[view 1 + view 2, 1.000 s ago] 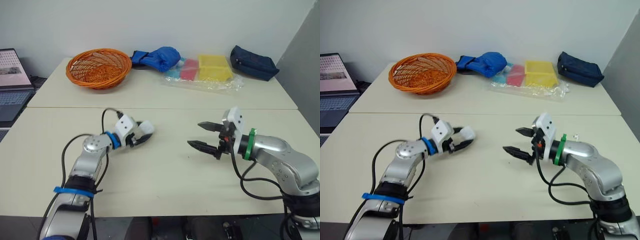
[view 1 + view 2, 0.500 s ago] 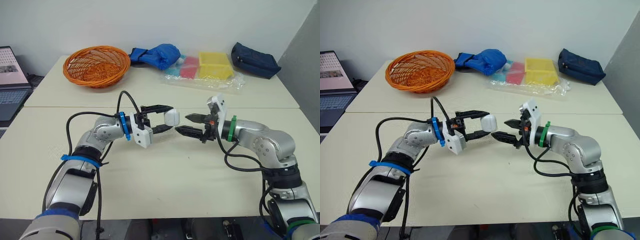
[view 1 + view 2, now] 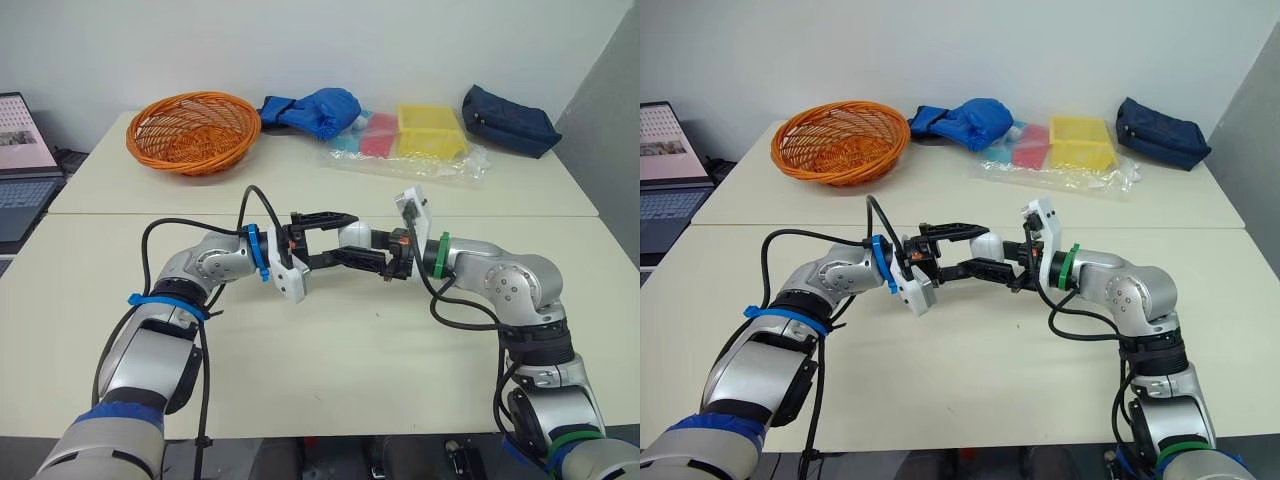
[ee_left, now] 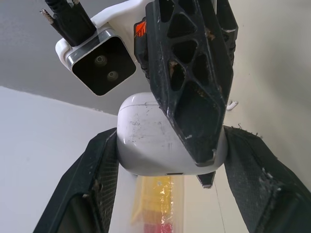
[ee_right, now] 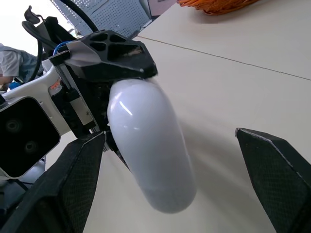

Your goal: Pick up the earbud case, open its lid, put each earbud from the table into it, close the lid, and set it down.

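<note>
The left fingers (image 4: 90,189) pinch the white earbud case (image 3: 352,236) by its two sides and hold it clear above the desk (image 3: 330,370), its rounded end pointing away from them toward the other arm. The right fingers (image 5: 73,184) are spread wide with the case in the gap between them, not clamped on it. In the left wrist view one of them lies across the face of the case and seems to touch it, while the tip of the other peeks out beyond the shell. This is the change. A second ago the left fingers carried the case low, just over the desk, and the right fingers waited open and well apart from it. Half a second ago the left arm had risen and the two sets of fingers faced each other with a gap between the right fingertips and the case. Now that gap is gone and the right fingers straddle the shell. I judge the pick-up as done and the lid-opening step as just starting. The shell looks smooth and whole, so the lid is probably still closed. The next move likely needs a right fingertip to catch the lid's edge while the left fingers keep the base from twisting. On so smooth a shell, a slip seems to be the main risk.
</note>
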Controlling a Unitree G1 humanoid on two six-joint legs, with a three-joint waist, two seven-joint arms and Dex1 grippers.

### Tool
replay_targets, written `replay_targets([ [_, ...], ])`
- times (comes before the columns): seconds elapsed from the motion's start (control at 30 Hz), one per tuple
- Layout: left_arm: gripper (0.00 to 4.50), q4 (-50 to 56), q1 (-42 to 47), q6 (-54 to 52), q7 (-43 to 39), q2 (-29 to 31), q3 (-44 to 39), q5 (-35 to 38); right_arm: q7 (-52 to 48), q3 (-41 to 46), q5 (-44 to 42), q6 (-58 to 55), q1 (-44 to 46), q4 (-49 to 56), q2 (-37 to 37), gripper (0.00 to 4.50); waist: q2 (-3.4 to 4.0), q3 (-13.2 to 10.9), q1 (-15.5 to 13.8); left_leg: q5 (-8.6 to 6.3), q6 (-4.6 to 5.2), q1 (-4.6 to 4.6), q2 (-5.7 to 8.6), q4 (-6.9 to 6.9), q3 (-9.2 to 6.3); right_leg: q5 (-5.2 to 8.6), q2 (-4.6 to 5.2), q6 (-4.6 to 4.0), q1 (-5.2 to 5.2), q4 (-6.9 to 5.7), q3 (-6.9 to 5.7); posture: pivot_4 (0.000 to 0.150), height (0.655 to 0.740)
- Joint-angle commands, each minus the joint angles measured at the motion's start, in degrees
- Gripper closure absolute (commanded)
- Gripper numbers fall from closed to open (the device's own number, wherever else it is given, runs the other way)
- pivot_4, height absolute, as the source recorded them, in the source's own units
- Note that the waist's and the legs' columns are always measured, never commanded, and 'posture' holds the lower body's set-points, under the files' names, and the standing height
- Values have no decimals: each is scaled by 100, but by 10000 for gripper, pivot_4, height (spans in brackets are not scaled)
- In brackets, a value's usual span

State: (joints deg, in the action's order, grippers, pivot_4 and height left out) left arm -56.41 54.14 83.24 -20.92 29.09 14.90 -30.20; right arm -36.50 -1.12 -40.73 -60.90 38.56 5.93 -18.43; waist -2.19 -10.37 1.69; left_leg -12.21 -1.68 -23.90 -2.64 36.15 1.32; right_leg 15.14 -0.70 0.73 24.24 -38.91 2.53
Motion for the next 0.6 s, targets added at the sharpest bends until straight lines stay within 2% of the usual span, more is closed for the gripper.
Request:
replay_targets([
  [0.03, 17298, 27, 136, 135, 277, 70, 33, -75, -19, 123, -137, -27, 66, 128, 16, 12359, 0, 0, 0, 0, 0, 0, 0, 0, 0, 0, 0, 0, 0, -1, 0, 1500, 7400],
  [0.07, 17298, 26, 142, 132, 325, 80, 56, -103, -10, 132, -138, -27, 74, 116, 22, 16907, 0, 0, 0, 0, 0, 0, 0, 0, -1, 0, 0, 0, 0, -2, -1, 1500, 7400],
  [0.23, 17298, 38, 167, 136, 545, 104, 104, -224, -16, 88, -113, 21, 48, 98, 6, 33754, 0, 0, 0, 0, 0, 1, 1, 1, -2, 0, -1, 0, 0, -5, -2, 1500, 7400],
  [0.37, 17298, 32, 161, 127, 649, 114, 155, -242, -51, 40, -84, 56, 2, 136, -46, 33938, 0, 0, -1, 0, 0, 0, 1, 3, -1, 0, 0, 0, 0, -4, -1, 1500, 7400],
  [0.5, 17298, -96, 150, 226, 492, 106, 406, 127, 29, 169, -80, 142, 13, 96, -32, 33961, 0, 0, 0, 0, 0, 1, 1, 3, -2, -1, -1, -1, 0, -5, -3, 1500, 7400],
  [0.6, 7782, -246, 162, 147, 78, 153, 744, 745, 73, 217, -45, 194, 9, 82, -55, 34421, 0, 0, 0, 0, 0, 1, 1, 3, -3, -1, -1, -1, 0, -6, -4, 1500, 7400],
])
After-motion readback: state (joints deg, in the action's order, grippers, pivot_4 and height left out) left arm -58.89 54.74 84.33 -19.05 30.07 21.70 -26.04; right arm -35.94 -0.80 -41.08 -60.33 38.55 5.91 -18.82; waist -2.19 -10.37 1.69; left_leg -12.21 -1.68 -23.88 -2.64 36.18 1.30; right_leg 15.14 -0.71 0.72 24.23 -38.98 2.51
